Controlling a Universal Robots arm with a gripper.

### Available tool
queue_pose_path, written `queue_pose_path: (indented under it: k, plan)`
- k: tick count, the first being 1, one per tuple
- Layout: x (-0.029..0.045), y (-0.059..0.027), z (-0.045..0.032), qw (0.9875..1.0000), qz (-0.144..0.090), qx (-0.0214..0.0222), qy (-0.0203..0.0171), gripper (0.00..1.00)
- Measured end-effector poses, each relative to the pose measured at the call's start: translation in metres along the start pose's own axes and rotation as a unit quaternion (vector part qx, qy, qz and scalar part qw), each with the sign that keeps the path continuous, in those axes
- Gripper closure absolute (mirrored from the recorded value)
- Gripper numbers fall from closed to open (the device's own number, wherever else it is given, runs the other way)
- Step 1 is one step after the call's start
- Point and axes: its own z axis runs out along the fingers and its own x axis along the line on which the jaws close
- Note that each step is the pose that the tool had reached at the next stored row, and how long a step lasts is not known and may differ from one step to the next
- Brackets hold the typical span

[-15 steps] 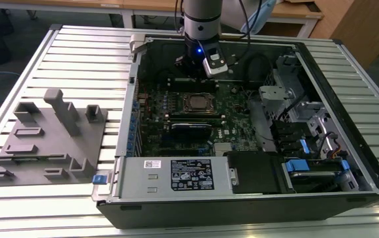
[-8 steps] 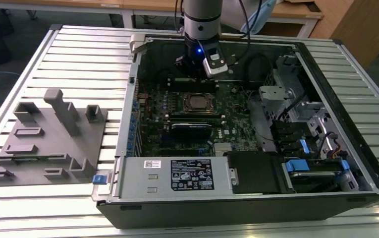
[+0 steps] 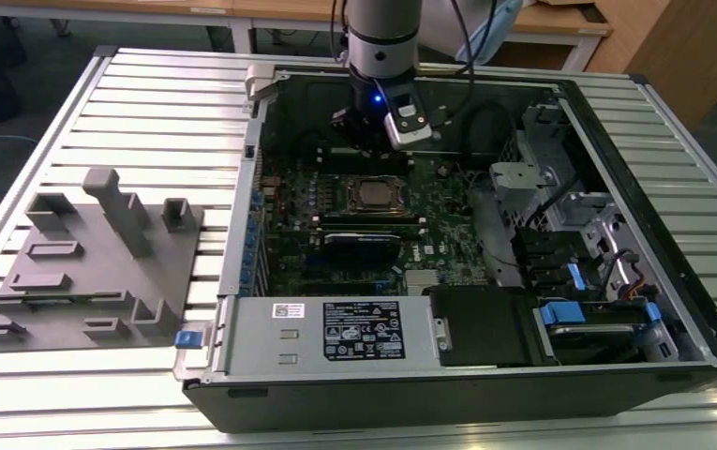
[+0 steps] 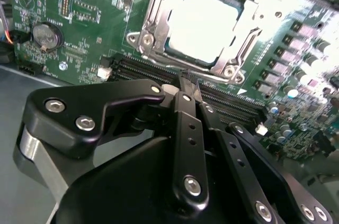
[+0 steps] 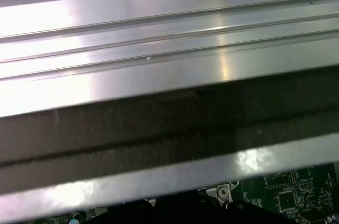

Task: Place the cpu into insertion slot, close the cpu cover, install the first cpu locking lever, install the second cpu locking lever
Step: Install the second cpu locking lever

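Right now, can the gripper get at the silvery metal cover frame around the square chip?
Probably yes: the gripper hangs just beside the silvery metal cover frame, and nothing stands between them.

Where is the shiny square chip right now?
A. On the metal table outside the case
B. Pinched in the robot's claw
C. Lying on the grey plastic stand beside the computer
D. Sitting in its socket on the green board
D: in the second wrist view the chip sits in the socket on the green board, with a metal frame around it, while the claw hangs just short of it.
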Motion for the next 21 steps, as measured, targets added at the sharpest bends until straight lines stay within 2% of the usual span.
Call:
queue_pose_path:
  k: [13,21]
  plan:
    - [-0.0051,-0.0281,-0.002,1.0,0.0,0.0,0.0,0.9]
    - [-0.0061,-0.0334,-0.0024,1.0,0.0,0.0001,-0.0001,0.9]
